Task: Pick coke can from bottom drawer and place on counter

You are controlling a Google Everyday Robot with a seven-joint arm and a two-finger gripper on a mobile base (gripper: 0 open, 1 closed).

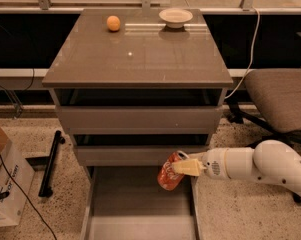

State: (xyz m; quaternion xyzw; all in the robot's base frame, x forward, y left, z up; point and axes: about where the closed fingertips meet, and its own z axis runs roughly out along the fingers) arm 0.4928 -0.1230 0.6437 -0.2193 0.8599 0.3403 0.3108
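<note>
Claw [179, 168] is clamped on the coke can [166, 178], held tilted over the open bottom drawer's [135, 204] right side. Lift is judged in hand; next, the can must be raised onto the counter [140, 59].

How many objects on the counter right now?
2: ball back left, bowl back right. The can is off it, gripped by the tool over the bottom drawer.
</note>
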